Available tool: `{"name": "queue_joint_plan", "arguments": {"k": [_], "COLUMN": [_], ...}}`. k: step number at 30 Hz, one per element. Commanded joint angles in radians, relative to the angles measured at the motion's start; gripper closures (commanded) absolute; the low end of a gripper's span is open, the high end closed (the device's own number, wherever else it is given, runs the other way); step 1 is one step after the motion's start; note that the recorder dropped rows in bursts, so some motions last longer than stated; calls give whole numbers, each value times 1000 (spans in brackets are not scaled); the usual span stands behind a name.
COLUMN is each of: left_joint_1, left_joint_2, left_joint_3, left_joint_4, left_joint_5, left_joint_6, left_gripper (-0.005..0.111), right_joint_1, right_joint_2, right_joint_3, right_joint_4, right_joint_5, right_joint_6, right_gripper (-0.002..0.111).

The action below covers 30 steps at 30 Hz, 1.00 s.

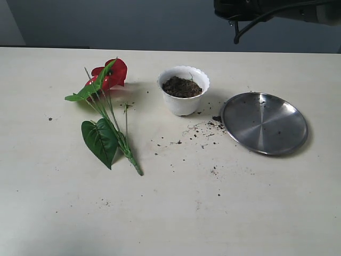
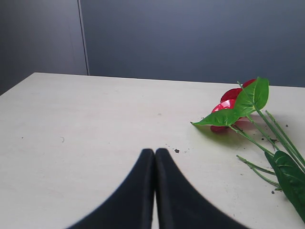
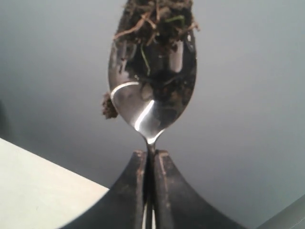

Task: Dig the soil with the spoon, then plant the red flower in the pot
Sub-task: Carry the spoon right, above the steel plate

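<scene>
Pale cream tabletop (image 1: 176, 213), dark grey-blue wall behind.

Ext view: artificial red flower (image 1: 112, 74) w/ glossy blooms, thin green stems and a big dark-green heart leaf lies flat left of centre, blooms toward the wall. Small white plastic pot (image 1: 183, 101), scalloped rim, stands upright at upper centre, apart from the flower, filled w/ dark brown crumbly soil (image 1: 181, 86). Round steel plate (image 1: 265, 124) sits right of pot, near but not touching. Loose specks (image 1: 205, 130) lie on the table between them. Dark arm hardware (image 1: 266, 9) in upper right corner, above table.

L wrist view: left gripper (image 2: 155, 153), black fingers pressed together, nothing between them, over bare table. Red flower lies on the table ahead.

R wrist view: right gripper (image 3: 151, 153) clamped on handle of small shiny silver metal spoon (image 3: 143, 109). Bowl carries soil + root bits, one clump (image 3: 108, 107) hanging at bowl edge. Spoon is up in the air against grey wall.
</scene>
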Motion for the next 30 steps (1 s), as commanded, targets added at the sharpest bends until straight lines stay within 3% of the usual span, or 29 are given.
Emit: {"name": "queue_joint_plan", "arguments": {"k": [1,10,17,22,30], "left_joint_1": [1,1,1,1,1], "left_joint_2": [-4,-4,-4,-4,-4], "left_joint_3": [1,1,1,1,1], "left_joint_4": [1,1,1,1,1], "left_joint_5": [-7,-7,-7,-7,-7], "left_joint_6": [-7,-7,-7,-7,-7], "left_gripper": [106,106,106,106,106], "right_joint_1": [-3,-23,-125,-186,-291], "right_joint_2": [-10,-91,-175,-217,-280], "right_joint_3": [1,-14,-27,-27,-22], "right_joint_4": [-7,-21,94,112,162], "right_joint_5": [21,-111,-265,-222,-355], "right_joint_6": [9,30,52,54,41], "right_gripper": [109,109,109,109,109]}}
